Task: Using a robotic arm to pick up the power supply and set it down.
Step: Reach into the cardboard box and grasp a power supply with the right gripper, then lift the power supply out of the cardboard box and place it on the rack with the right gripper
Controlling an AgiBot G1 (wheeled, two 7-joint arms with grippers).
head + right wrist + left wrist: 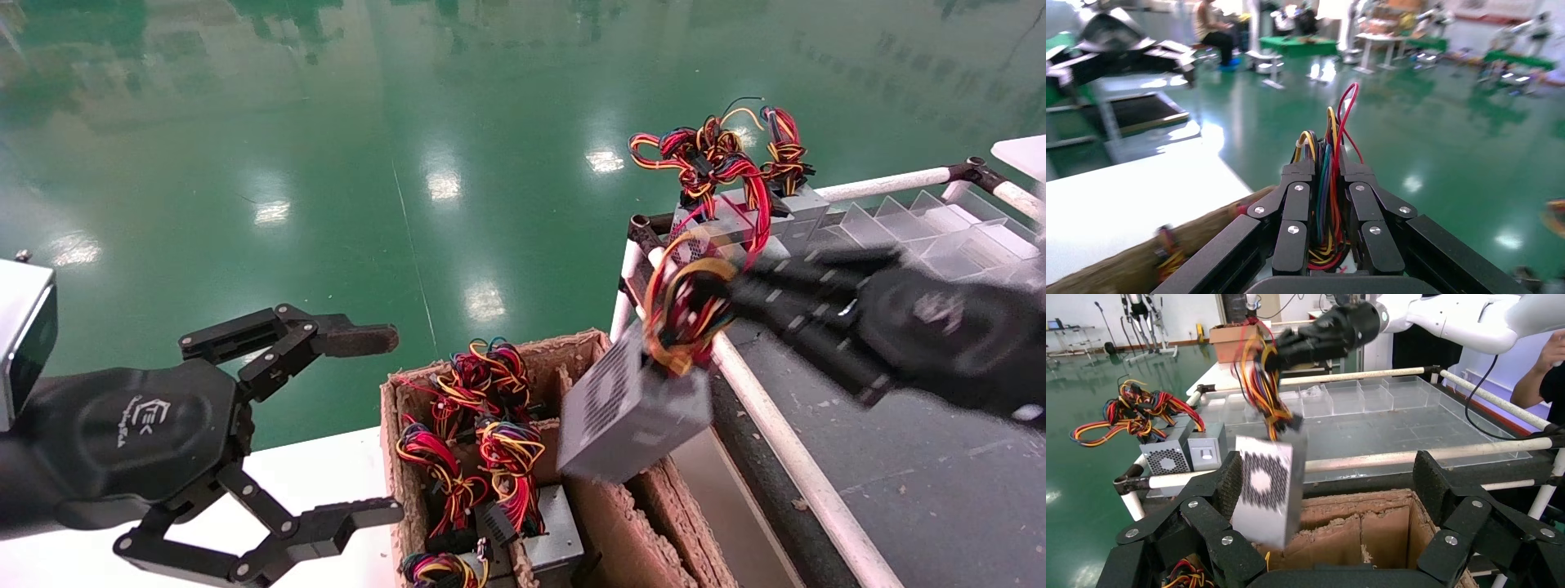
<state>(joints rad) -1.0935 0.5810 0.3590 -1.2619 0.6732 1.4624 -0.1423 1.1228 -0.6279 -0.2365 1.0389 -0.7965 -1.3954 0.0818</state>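
Note:
The power supply, a small grey metal box with a perforated grille, hangs tilted over the cardboard box. It dangles by its looped red, yellow and orange wires. My right gripper reaches in from the right and is shut on that wire bundle, not on the metal case. In the left wrist view the supply hangs in front of the box's empty cell. My left gripper is parked to the left of the box, open and empty.
Several more wired supplies fill the box's left cells. A white-tube rack with a dark bed stands right of it, holding two supplies and clear divider trays. A white tabletop lies under my left gripper. A person stands beyond the rack.

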